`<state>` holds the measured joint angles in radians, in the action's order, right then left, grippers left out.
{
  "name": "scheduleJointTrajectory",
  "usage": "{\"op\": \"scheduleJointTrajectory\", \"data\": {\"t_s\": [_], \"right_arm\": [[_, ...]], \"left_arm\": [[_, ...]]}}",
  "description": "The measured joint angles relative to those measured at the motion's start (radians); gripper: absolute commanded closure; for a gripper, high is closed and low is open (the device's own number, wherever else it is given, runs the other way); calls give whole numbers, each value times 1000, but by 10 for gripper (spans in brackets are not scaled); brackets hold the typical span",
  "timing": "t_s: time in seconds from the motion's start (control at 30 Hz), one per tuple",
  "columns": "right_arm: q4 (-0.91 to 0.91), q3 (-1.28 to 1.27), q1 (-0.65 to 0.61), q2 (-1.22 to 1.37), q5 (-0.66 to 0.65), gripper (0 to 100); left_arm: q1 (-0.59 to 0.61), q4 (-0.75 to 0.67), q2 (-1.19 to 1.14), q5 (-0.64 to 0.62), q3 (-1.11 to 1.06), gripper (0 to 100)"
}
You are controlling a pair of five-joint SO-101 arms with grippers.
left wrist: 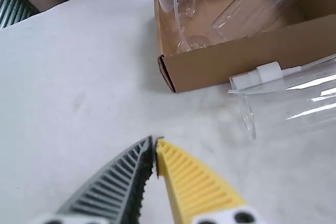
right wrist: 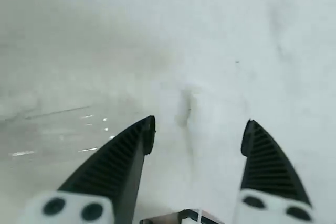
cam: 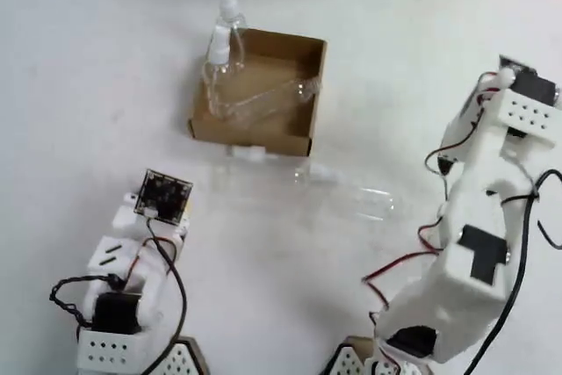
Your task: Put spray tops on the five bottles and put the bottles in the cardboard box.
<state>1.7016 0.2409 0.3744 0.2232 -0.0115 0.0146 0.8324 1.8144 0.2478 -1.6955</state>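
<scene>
The cardboard box (cam: 309, 68) stands at the table's middle back, with clear bottles in it. Two of them stand upright with white spray tops (cam: 221, 39) and one lies flat (cam: 272, 94). In front of the box a clear bottle (cam: 272, 173) with a white spray top (left wrist: 258, 74) lies on the table. A second clear bottle (cam: 362, 198) lies to its right. My left gripper (left wrist: 155, 145) is shut with nothing in it, low over the table short of the box's near corner (left wrist: 167, 74). My right gripper (right wrist: 199, 132) is open above the bare white table.
The left arm (cam: 132, 278) sits at the front left and the right arm (cam: 487, 217) along the right side. The white table (cam: 79, 85) stretches out to the left of the box. Chairs line the far edge.
</scene>
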Motion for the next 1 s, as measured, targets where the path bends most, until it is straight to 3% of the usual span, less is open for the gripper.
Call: {"op": "scheduleJointTrajectory", "data": {"t_s": [0.33,0.47,0.77,1.0], "right_arm": [[-8,-120,-410,-273,327,769],[-103,-127,-554,-278,466,769],[-420,-127,-732,-178,709,769],[-678,-127,-743,-60,888,769]], "left_arm": [[0,0,0,0,0,972],[0,0,0,0,0,972],[0,0,0,0,0,972],[0,9,0,0,0,972]]}}
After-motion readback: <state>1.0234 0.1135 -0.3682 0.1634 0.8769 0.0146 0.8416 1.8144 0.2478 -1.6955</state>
